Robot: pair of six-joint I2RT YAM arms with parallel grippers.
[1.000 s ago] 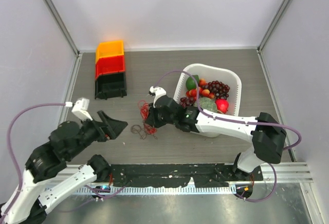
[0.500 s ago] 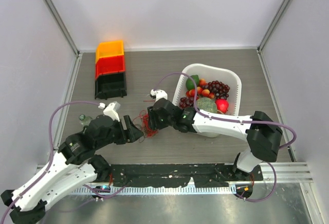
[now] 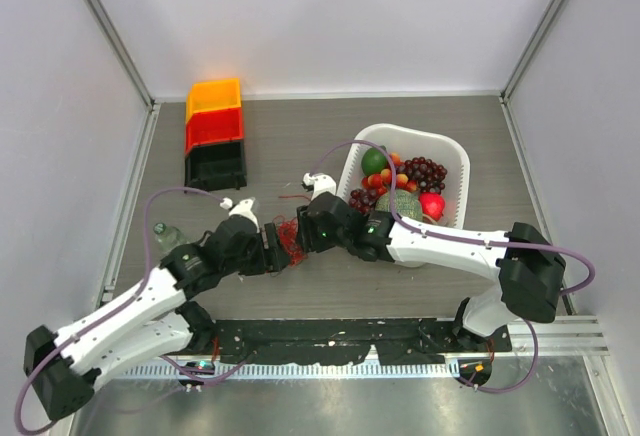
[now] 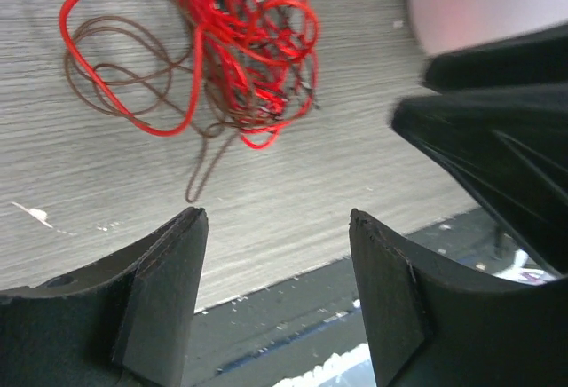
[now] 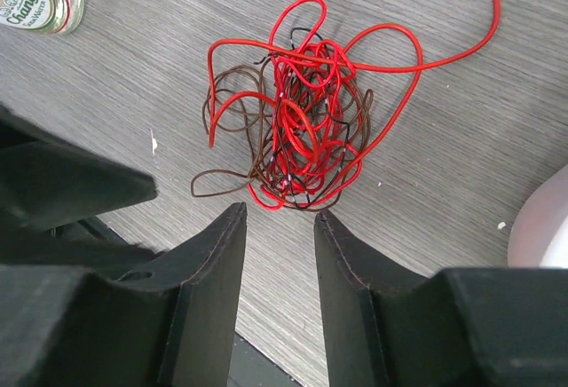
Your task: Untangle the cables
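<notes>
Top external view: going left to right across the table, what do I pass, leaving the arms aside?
In order: small glass bottle → stacked bins → red cables → white basket of fruit.

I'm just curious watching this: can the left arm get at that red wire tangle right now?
Probably yes. The left gripper points open-jawed at the cables, with only bare table between. The right gripper sits close on the far side and might crowd it.
</notes>
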